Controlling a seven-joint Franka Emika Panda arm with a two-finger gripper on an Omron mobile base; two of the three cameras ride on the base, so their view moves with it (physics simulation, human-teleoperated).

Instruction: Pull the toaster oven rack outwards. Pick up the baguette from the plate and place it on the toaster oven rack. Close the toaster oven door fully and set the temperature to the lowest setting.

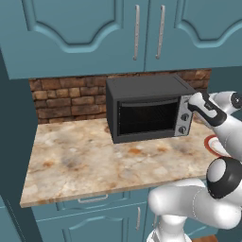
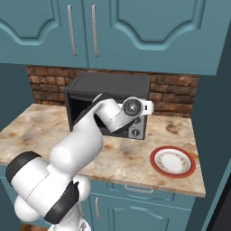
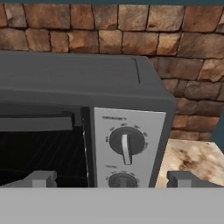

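The black toaster oven (image 1: 146, 90) stands on the counter against the brick wall. Its toaster oven door (image 1: 147, 118) is up against the front, and faint wires of the toaster oven rack (image 3: 43, 151) show behind the dark glass. My gripper (image 3: 113, 179) is open and hovers just in front of the silver control panel (image 3: 127, 148). Its fingertips (image 3: 41, 178) straddle the lower knob (image 3: 122, 180), below the top knob (image 3: 127, 142), touching neither. The plate (image 2: 173, 161), white with an orange-red rim, lies bare on the counter to the oven's right. The baguette is out of view.
Teal wall cabinets (image 1: 118, 33) hang low above the oven. The marble counter (image 1: 85, 156) stretches left of the oven to a tall teal side panel (image 1: 14, 142). My own arm (image 2: 85, 140) crosses in front of the oven's middle and right side in the right base view.
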